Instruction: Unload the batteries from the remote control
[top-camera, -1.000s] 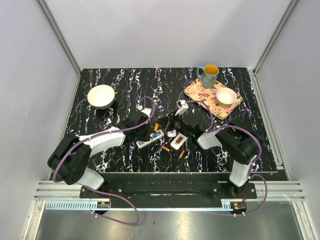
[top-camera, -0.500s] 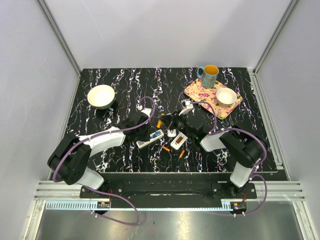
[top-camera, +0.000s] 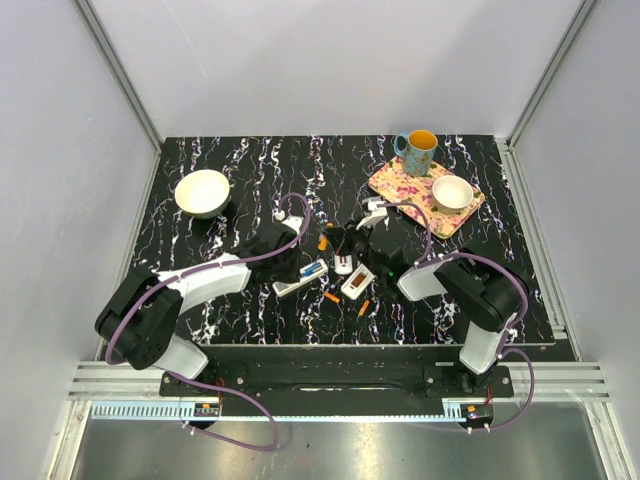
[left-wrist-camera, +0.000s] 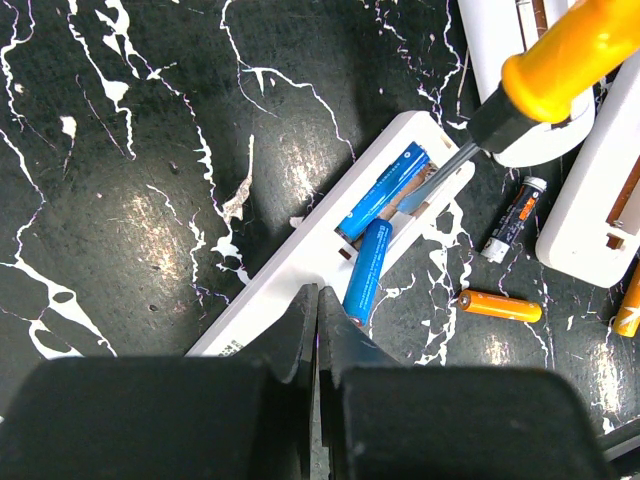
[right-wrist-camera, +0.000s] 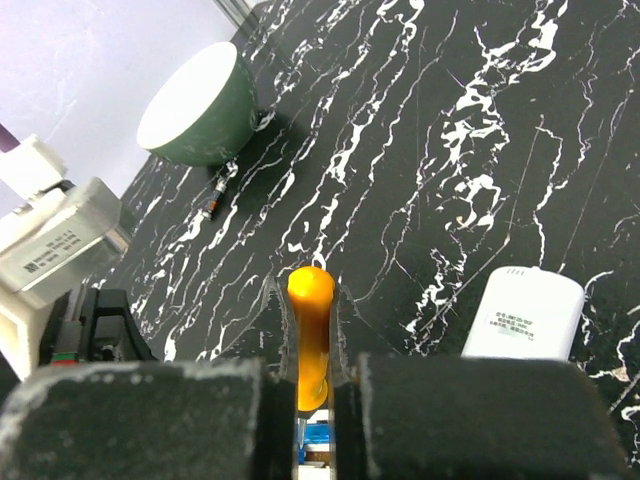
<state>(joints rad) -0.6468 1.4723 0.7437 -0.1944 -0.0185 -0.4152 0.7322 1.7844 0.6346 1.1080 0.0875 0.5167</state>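
Orange handle, black collar, steel shaft: you see the screwdriver best from the left wrist, where its tip reaches into the open bay of the white remote. From the right wrist you get just the handle end, clamped between the pads of the right gripper.

Left gripper: pads pressed together with nothing between them, tips over the remote's near edge. You cannot tell whether they touch it.

Bay contents: two blue batteries. One lies flat inside. The other is slewed out across the remote's edge, just beside the left gripper's tips.

Loose on the black marbled table, right of the remote: orange batteries, a black-and-white battery nearer the bay, and a second remote at the frame's edge.

Overhead view only: a floral tray carries a white bowl, with a blue mug at its far corner. Another bowl sits well apart at far left, and the right wrist shows you its green outside.
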